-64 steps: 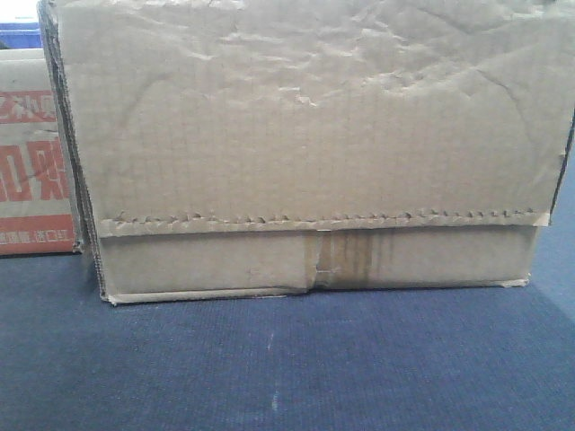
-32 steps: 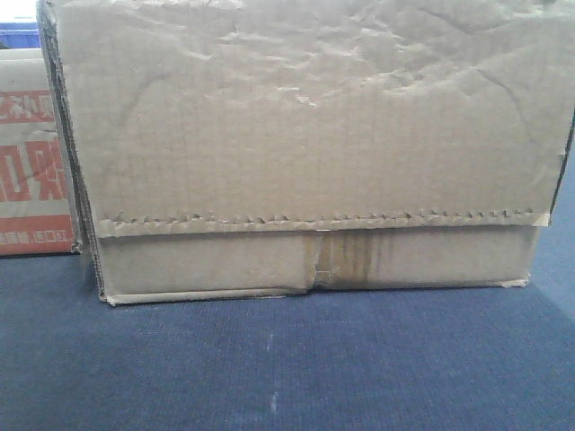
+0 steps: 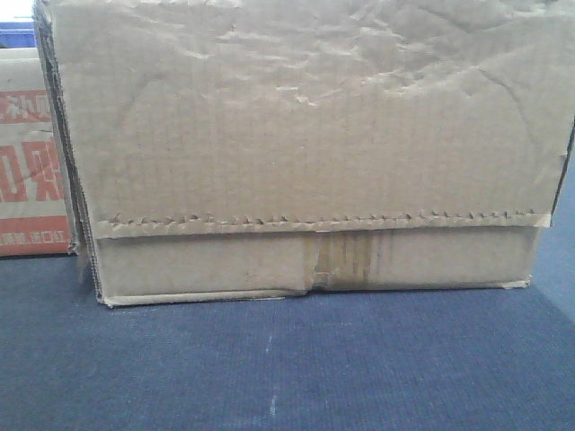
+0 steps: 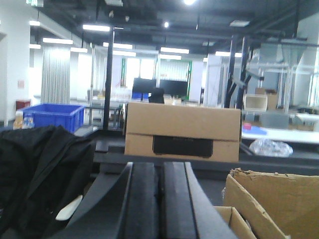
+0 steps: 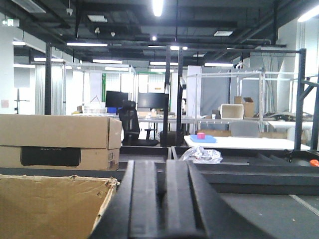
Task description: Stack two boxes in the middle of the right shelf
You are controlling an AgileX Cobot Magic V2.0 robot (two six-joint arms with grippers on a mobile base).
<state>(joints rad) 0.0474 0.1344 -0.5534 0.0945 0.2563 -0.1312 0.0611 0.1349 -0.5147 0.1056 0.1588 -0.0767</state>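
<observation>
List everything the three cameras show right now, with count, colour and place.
plain carton: one, brown, fills the front view, standing on a blue surface
printed carton: one, pale with red print, behind its left edge
labelled box: likely one, brown with a black label, ahead in both wrist views
open carton: one, brown, ragged flaps, low between the wrist views
crate: one, blue, far left of the left wrist view
fabric bundle: one, black, near left
plastic bag: one, clear, right wrist view, centre
left hand: dark, shut, empty
right hand: dark, shut, empty
</observation>
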